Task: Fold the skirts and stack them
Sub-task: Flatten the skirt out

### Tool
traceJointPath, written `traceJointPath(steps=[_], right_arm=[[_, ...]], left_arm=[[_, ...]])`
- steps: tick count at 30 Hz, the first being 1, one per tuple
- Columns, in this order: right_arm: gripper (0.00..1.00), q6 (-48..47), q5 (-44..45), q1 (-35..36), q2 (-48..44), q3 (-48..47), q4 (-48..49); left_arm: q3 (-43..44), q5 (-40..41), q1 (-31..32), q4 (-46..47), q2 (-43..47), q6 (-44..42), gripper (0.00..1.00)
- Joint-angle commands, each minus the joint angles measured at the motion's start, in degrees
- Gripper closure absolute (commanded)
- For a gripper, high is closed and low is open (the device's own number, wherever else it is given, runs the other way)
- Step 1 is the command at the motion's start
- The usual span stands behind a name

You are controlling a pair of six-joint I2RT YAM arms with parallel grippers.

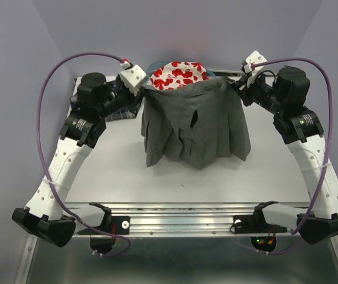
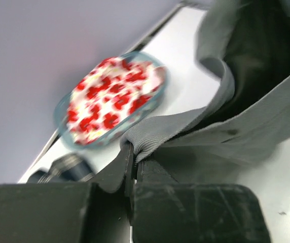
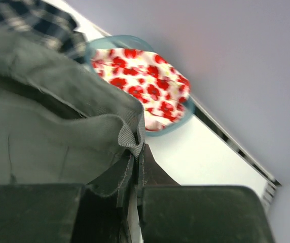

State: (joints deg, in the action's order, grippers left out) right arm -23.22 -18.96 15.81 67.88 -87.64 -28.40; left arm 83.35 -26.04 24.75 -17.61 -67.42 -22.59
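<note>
Left gripper (image 2: 133, 161): jaws pressed together on the waistband of the grey skirt (image 1: 195, 121), cloth bunched right at the tips. Right gripper (image 3: 138, 156): same, pinching the opposite end of the band. The 2 grips hold the band between them and the skirt hangs in loose folds. Hem is down toward the table (image 1: 187, 183) on the arm-base side; can't tell if it touches.

My read: held like this to open out the pleats and lay it flat before fold 1.

Red-print skirt (image 1: 178, 73) sits in the teal basket (image 3: 168, 131) at the far edge, just behind the grey one. Plaid skirt (image 1: 123, 105) lies crumpled far left, beside the left arm.

Nothing looks folded or stacked, so early in the task.

Risk: uneven lowering creases the hem.
</note>
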Motion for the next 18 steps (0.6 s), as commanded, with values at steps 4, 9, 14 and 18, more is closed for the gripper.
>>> traceJointPath(steps=[4,9,14,18], right_arm=[[0.99,0.7,18.5,-2.2,3.0,-4.8,11.8],[0.99,2.6,12.0,-2.2,4.0,-8.1,9.0],[0.99,1.3,5.0,-2.2,1.3,-7.6,6.6],[0.99,-1.5,4.9,-2.2,-1.5,-6.2,3.9]], left_arm=[[7.8,17.5,-11.4,6.4,-4.1,6.1,1.0],[6.7,7.1,-11.4,6.4,-2.7,6.1,1.0],[0.3,5.7,-4.8,7.0,3.9,1.0,1.0],[-1.6,8.5,-4.6,6.0,7.6,-1.7,1.0]])
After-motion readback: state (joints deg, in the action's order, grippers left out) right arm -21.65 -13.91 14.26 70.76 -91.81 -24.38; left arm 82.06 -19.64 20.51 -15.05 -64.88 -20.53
